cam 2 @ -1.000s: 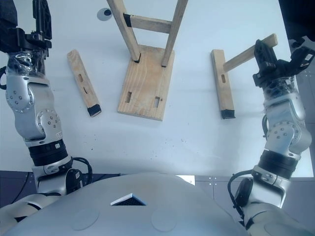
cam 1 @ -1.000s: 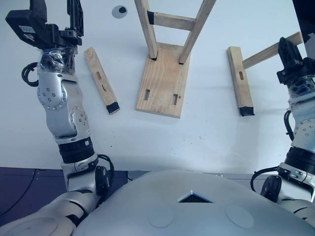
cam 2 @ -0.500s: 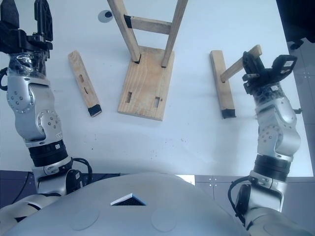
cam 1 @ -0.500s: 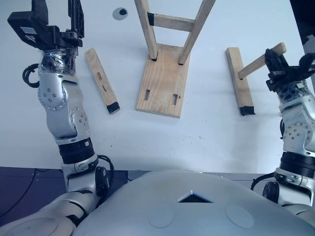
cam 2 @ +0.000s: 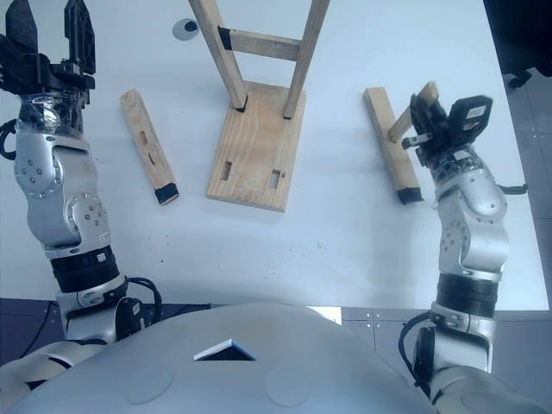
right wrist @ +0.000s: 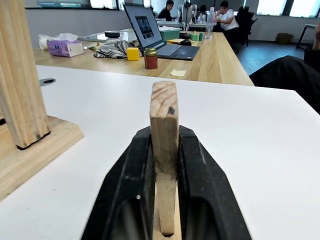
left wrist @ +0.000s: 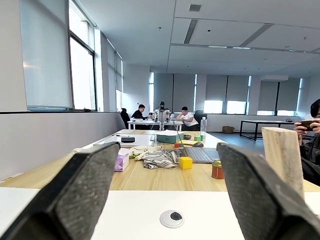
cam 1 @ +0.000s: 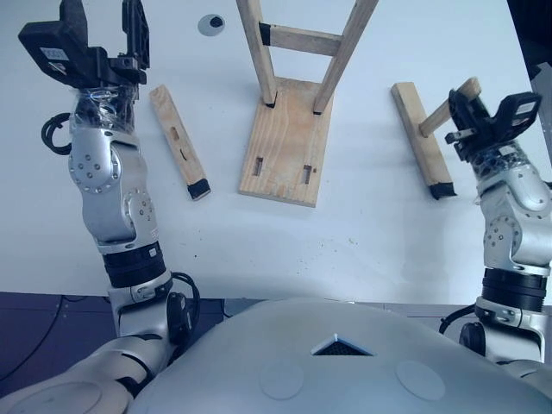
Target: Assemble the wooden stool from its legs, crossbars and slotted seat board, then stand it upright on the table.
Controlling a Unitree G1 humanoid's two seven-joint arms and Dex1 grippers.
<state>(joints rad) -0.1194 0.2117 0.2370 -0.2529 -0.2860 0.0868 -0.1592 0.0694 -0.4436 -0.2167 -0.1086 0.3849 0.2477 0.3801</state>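
Crossbar squarely inside right gripper

White table. Seat board flat at centre. Slotted leg lies at 9 o'clock, second leg at 3 o'clock. Round grommet at 11 o'clock.

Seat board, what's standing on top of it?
Two legs stand in the seat board's far slots, joined by a crossbar. The two near slots are empty. The legs' tips inside the slots are hidden.
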